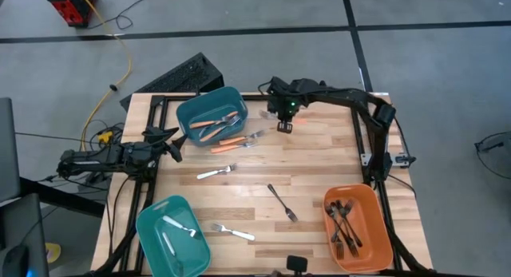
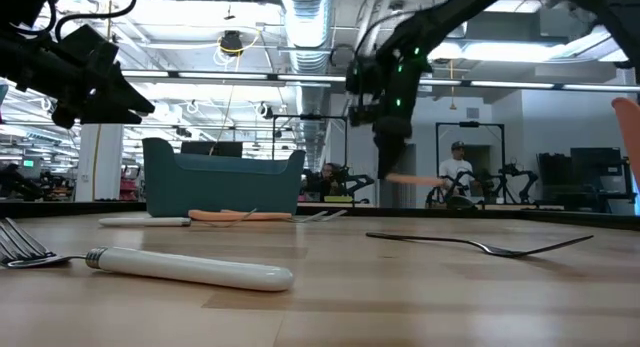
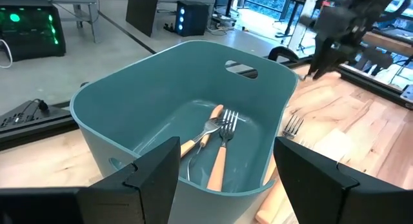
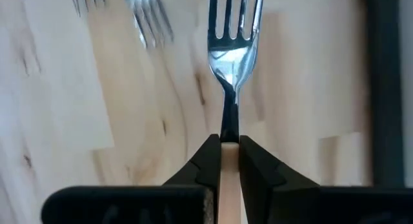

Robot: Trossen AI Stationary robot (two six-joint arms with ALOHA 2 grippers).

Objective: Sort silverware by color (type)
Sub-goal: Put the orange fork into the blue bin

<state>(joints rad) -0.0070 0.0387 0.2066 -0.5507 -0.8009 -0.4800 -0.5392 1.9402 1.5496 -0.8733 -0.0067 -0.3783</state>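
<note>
Right gripper's got an orange-handled fork pinched, no readable writing anywhere I can spot.

Near edge first: the orange bin (image 1: 382, 242) has black forks (image 1: 345, 223) in it, and the near teal bin (image 1: 152, 243) holds a white fork (image 1: 181, 227). Loose forks lie on the table (image 1: 319, 157) between. Left gripper (image 3: 226, 179) sits jaws spread by the far teal bin (image 3: 193, 82), which holds orange-handled forks (image 3: 219, 153). Right gripper (image 4: 230, 161) is clamped on the orange-handled fork (image 4: 232, 56), lifted above the far side.
</note>
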